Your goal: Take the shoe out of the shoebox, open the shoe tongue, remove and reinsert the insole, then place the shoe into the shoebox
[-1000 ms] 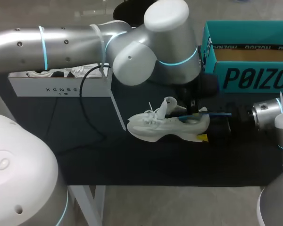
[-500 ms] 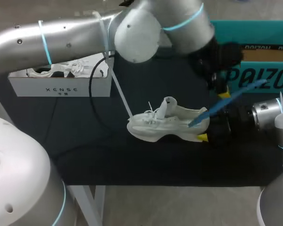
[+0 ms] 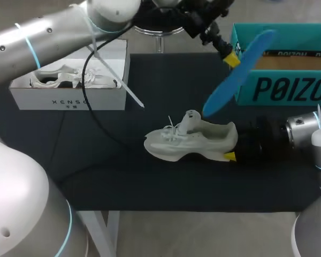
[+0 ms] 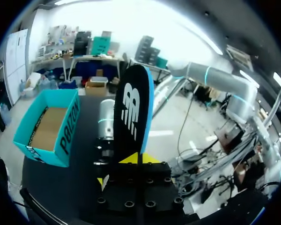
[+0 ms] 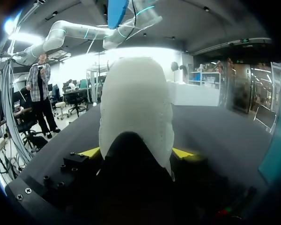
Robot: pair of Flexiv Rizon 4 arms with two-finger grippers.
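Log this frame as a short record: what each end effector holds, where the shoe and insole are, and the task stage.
left end effector: shut on the blue insole, held in the air in front of the teal shoebox
right end effector: shut on the heel of the white shoe
white shoe: upright on the dark mat, tongue raised
teal shoebox: open, no shoe visible inside
stage: insole out, not yet reinserted

The silver left arm point(image 3: 48, 32) crosses from the frame's upper left to the top centre. Its black, yellow-tipped left gripper point(image 3: 228, 55) angles down-right, pinched on a flat blue insole point(image 3: 238, 75). The silver right arm point(image 3: 305, 131) lies level at the right edge, and its right gripper point(image 3: 234, 151) clamps the heel of a white shoe point(image 3: 192, 142).
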